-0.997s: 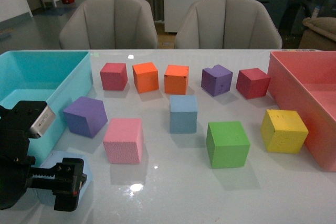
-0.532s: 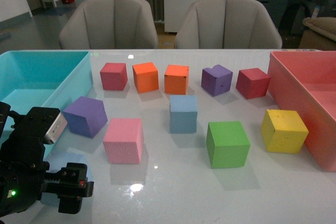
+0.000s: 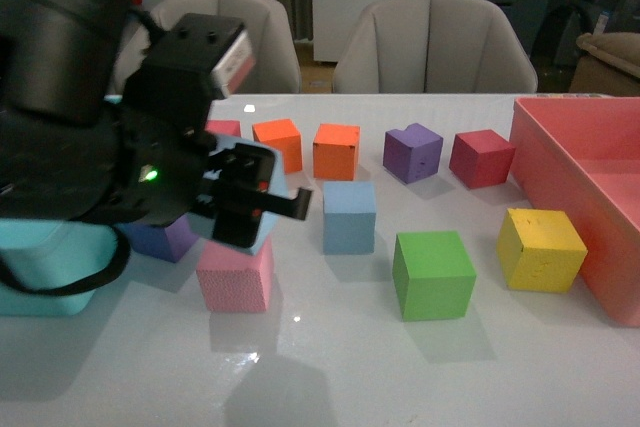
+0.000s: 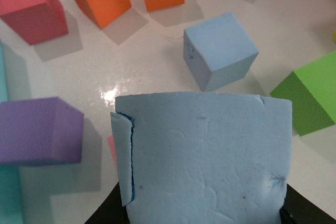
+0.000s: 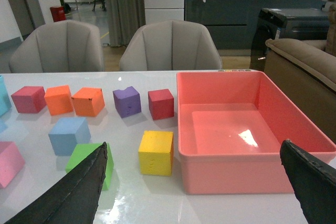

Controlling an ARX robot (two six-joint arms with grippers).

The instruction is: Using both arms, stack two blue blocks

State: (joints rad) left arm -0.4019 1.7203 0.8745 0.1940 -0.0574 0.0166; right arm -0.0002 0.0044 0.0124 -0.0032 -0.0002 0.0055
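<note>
Clamping the first blue block [image 4: 207,156] by its sides, the left gripper [image 3: 255,202] hangs above the table [image 3: 330,367]. The block is off the surface. The second blue block [image 3: 349,215] sits on the table just right of the claw and slightly beyond it, untouched, top face free.

Change: one second ago the left arm was low at the near-left corner by the teal tray [image 3: 50,252], block at table level. Now arm and block are raised and swung inward, over the pink block [image 3: 235,275]. Judgement: pick is complete and the carry is under way. Aligning over the second block, lowering and release are left.

The right gripper [image 5: 194,148] has its fingers spread wide with nothing between them. It is not seen in the front view.

Count:
- blue 2
- purple 2: far purple block [image 3: 412,152] right of the claw, near purple block [image 3: 165,239] partly hidden by it
- orange 2: first orange block [image 3: 279,142], second orange block [image 3: 336,150], both beyond the claw
- red 2: right red block [image 3: 480,157], left red block [image 3: 224,128] mostly hidden
- pink 1
- green block [image 3: 433,274] 1
- yellow block [image 3: 541,248] 1
- trays 2: teal, and pink tray [image 3: 560,162] far right
</note>
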